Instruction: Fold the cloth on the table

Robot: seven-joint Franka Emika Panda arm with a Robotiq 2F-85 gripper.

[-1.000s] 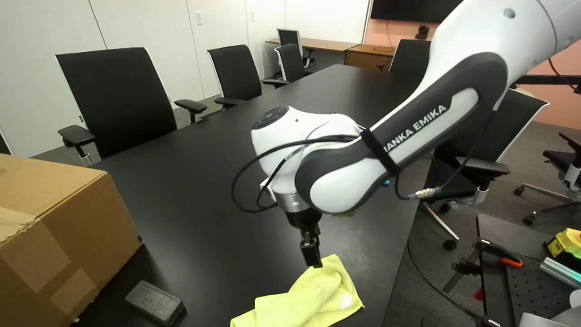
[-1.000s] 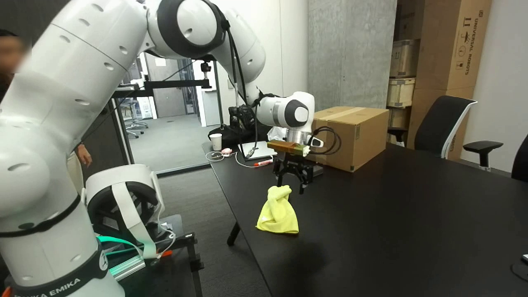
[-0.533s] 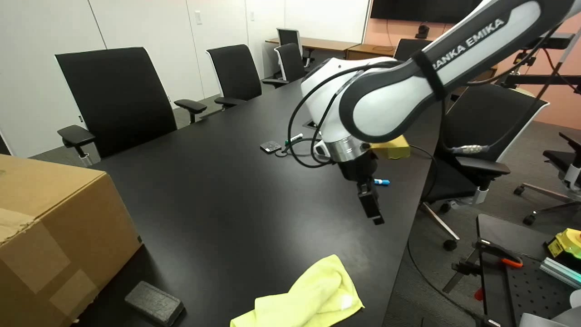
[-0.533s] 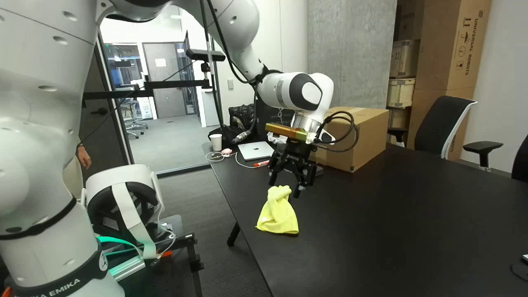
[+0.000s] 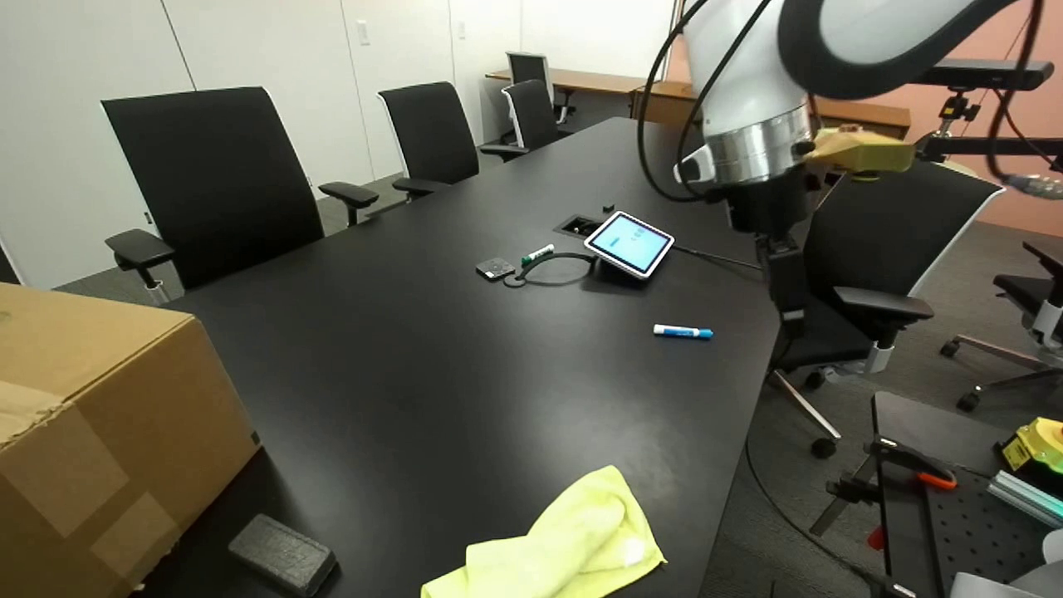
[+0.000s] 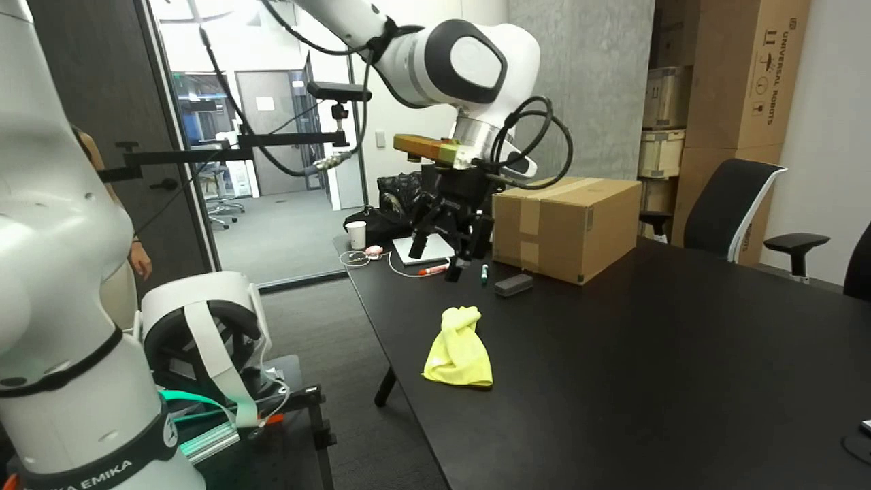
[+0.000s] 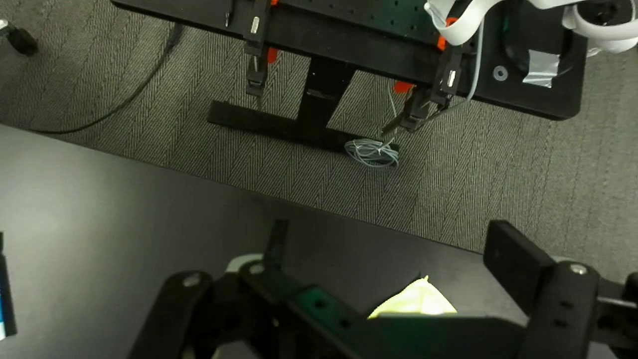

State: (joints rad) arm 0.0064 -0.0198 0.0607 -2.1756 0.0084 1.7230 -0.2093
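The pale-yellow cloth lies crumpled and partly folded over itself near an edge of the black table. In an exterior view the whole cloth shows, with a narrow bunched end and a wider flat end. My gripper is open and empty, held in the air above the table, apart from the cloth. In an exterior view the gripper appears edge-on near the table's edge. In the wrist view the fingers stand wide apart; one corner of the cloth shows below, the rest hidden by the gripper body.
A cardboard box and a dark eraser-like block stand on the table. A blue marker and a tablet lie farther along. A laptop and a white cup are at one end. A black cart stands beside the table.
My open gripper has risen from close beside the cloth and drawn back away from it, toward the table's edge. The cloth lies as before.
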